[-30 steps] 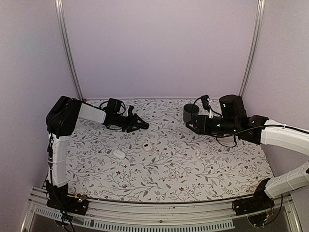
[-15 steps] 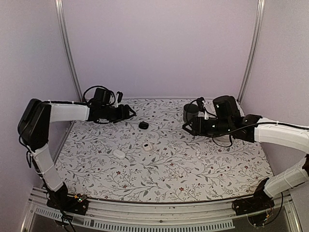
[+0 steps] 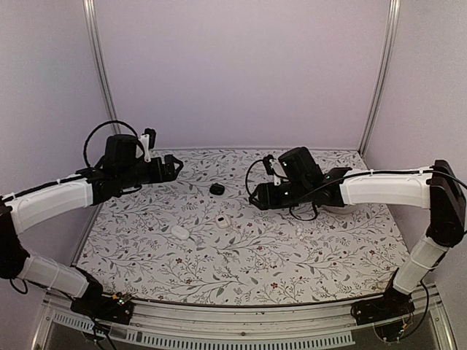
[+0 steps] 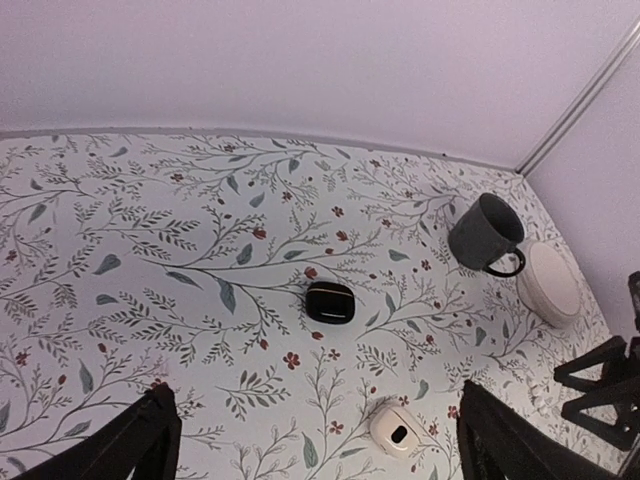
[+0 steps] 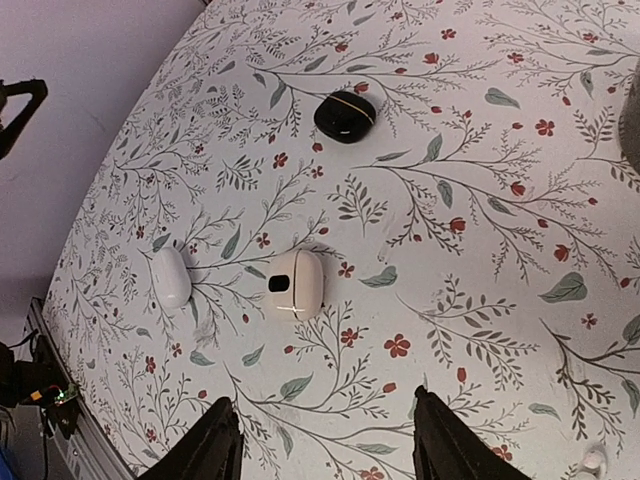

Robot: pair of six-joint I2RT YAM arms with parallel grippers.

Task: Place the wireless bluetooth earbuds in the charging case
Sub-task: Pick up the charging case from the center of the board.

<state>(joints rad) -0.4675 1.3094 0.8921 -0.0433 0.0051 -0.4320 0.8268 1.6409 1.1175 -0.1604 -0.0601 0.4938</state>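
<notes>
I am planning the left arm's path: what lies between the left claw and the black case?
Nothing. Only bare flowered cloth lies between the left claw and the black case, as the top view and the left wrist view both show.

Floral table (image 3: pixel 306 266) bore black case (image 3: pixel 217 189), white case (image 3: pixel 222 222), white oval pod (image 3: pixel 180 232). Grey mug (image 4: pixel 485 234) stood beside white disc (image 4: pixel 548 283).

Right hand (image 5: pixel 325 425) above the floral bench (image 5: pixel 480 250), fingers parted, nothing between them. Closed black case (image 5: pixel 345 116) lies on the far side. Nearer, a white pod (image 5: pixel 295 283) with a dark spot; a white oval (image 5: pixel 171 277) near it, not touching.
</notes>
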